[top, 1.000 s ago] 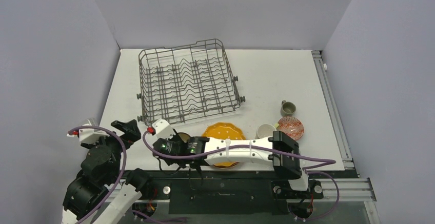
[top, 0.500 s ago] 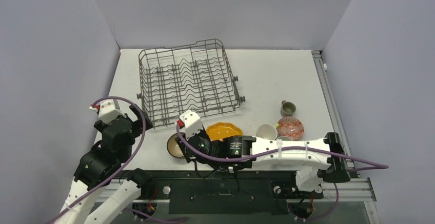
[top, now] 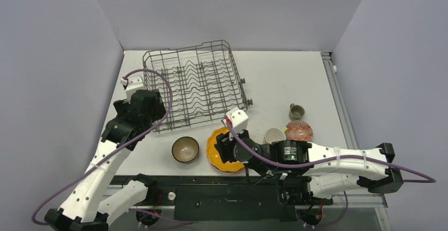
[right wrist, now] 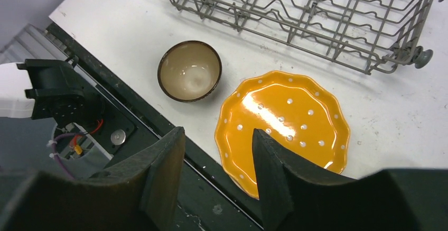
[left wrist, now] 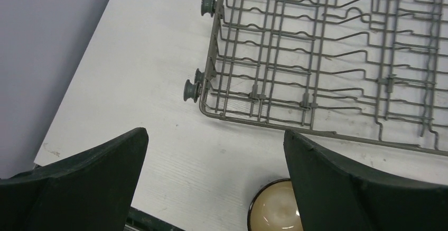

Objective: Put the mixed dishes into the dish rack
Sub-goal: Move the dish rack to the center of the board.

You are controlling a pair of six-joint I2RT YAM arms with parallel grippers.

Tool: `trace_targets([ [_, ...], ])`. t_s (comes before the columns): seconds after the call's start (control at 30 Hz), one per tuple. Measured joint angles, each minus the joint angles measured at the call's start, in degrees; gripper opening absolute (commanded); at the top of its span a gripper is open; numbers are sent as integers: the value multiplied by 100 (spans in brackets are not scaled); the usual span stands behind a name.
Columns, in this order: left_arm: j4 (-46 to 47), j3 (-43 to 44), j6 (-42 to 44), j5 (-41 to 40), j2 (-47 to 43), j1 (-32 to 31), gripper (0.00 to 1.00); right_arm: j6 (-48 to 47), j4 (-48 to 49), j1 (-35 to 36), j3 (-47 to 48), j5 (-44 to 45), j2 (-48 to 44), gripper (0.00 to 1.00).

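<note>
The dish rack (top: 187,54) holds nothing, so loading looks to be at its first pick. The right gripper (right wrist: 217,131) hovers over the orange plate (right wrist: 282,128), its jaws partway apart with nothing between them. The plate lies flat and face up on the counter (top: 285,77), just in front of the rack's near right corner. Its edge farthest from the rack seems to lie just inside the counter's rim. Being round, it has no long axis; only its face, pointing up, gives it a direction. The next move probably calls for a pinch on that edge, then tipping the plate upright to slot between the tines. The dark brown bowl (right wrist: 189,71) sits mouth up in front of the rack's near side, beside the plate but apart from it. The left gripper (left wrist: 214,132) hangs off the rack's near left corner, jaws spread wide and empty.
</note>
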Motion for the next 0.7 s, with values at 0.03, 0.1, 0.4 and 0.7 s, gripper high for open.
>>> trace_targets([
  [0.03, 37, 0, 61, 125, 125, 162, 100, 7, -9, 0, -52, 26, -133, 46],
  [0.1, 142, 0, 197, 463, 389, 595, 98, 26, -31, 0, -160, 74, -391, 46],
  [0.4, 498, 31, 610, 1816, 1375, 2127, 90, 63, -140, 0, -586, 131, -909, 45],
  [0.7, 601, 560, 793, 2334, 2645, 2505, 84, 61, -17, 7, -848, 87, -1128, 43],
])
